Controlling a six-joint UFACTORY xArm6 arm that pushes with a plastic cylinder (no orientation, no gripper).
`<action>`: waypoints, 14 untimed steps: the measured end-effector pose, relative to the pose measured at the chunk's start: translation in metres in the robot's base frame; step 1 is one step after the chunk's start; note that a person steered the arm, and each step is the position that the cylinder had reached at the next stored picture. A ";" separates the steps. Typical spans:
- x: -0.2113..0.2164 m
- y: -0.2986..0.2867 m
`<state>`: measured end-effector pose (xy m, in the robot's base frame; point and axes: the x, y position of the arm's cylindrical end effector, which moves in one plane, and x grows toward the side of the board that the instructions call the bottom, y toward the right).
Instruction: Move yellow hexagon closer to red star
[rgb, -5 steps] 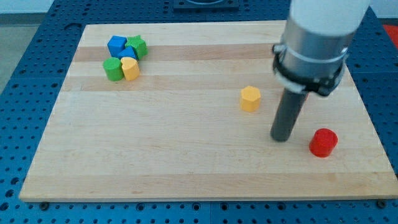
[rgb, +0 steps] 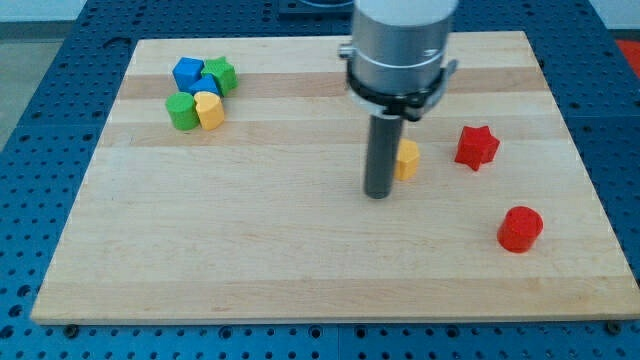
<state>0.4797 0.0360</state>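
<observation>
My tip (rgb: 377, 194) sits near the middle of the tabletop, just to the left of the yellow hexagon (rgb: 408, 160); the rod hides the hexagon's left edge, so I cannot tell whether they touch. The rod is a plain dark cylinder under a grey collar, with nothing to open or close and nothing held.

The yellow hexagon is a squat, matte block. The red star (rgb: 477, 146) lies to its right, apart from it, toward the right edge. A red cylinder (rgb: 520, 228) stands nearer the bottom right corner.

Near the top left corner is a tight cluster: blue block (rgb: 188, 72), green star (rgb: 221, 74), green cylinder (rgb: 182, 111), and a small yellow block (rgb: 209, 109).

The tabletop (rgb: 250, 250) is pale wood in glued strips, faint grain, smooth. It rests on a blue perforated base (rgb: 40, 100).
</observation>
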 end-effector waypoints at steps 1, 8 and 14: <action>-0.043 -0.005; -0.036 0.049; -0.010 0.098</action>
<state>0.4694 0.1341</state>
